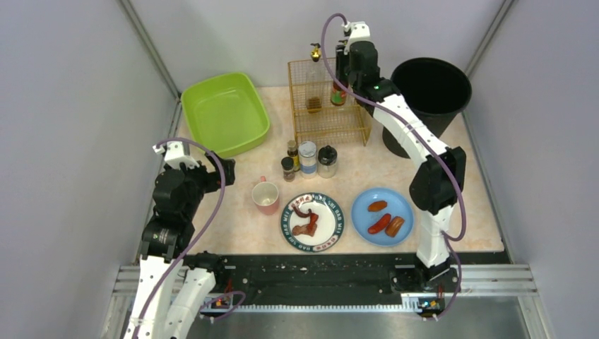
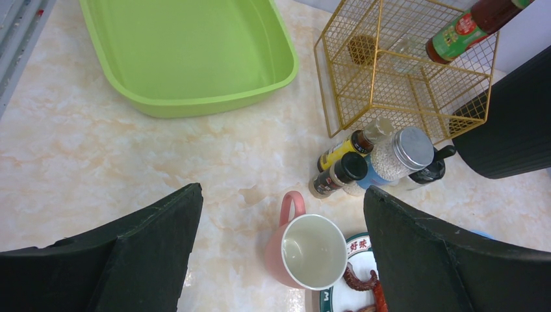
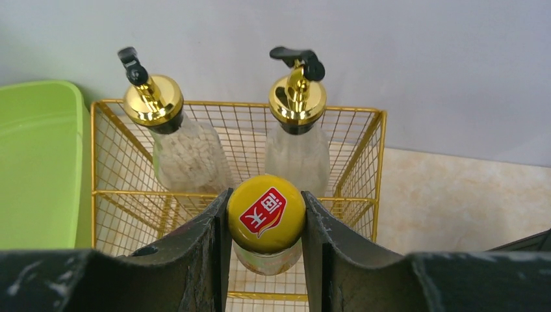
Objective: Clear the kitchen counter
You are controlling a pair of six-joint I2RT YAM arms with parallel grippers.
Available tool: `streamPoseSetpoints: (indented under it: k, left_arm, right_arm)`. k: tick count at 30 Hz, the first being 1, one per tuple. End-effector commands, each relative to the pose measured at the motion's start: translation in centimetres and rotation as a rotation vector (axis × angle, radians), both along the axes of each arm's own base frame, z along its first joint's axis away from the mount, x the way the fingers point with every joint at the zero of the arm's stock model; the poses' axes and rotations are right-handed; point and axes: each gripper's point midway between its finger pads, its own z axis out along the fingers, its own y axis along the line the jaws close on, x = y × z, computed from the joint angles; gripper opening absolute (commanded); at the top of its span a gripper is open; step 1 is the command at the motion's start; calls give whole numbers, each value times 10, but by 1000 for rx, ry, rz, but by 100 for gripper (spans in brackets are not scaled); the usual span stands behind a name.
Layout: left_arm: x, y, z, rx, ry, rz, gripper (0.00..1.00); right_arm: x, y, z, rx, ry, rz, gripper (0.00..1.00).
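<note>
Right wrist view: a yellow-capped bottle (image 3: 266, 218) is gripped by the right tool (image 3: 265, 198) at the top of the wire basket (image 3: 364, 162) on the desk (image 1: 244, 229). It should be lowered upright, clear of the two pump bottles (image 3: 188, 156) behind, then released. The left tool (image 2: 281, 192) is spread wide, empty.

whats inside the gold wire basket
In the basket, two gold-topped bottles stand at the back. The right jaws hold a yellow-capped bottle at the front; its base hangs clear of the basket floor.
</note>
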Motion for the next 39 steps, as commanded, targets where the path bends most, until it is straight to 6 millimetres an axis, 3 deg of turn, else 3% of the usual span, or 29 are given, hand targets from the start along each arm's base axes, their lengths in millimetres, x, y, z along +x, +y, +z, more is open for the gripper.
streamPoseSetpoints:
  k: [1,12,33,34,37,39]
  left_arm:
    - [3,-2,9,-6,-26,-8,98]
    - [2,-1,8,-3,-26,-3,98]
    - [3,-1,7,-2,-22,0,98]
    - [3,-1,8,-2,-23,0,98]
    - [3,0,8,-1,-24,1,98]
    - [3,0,8,0,-23,2,98]
  right_arm:
    - [7,-4,60,132,-192,-16,0]
    - [17,-8,-1,113,-117,-35,0]
    - [33,-22,-63,42,-15,-86,0]
    - [32,-22,-64,42,-12,-83,2]
    - [29,-19,-61,50,-9,-69,28]
    - [26,-19,-56,55,-13,-60,40]
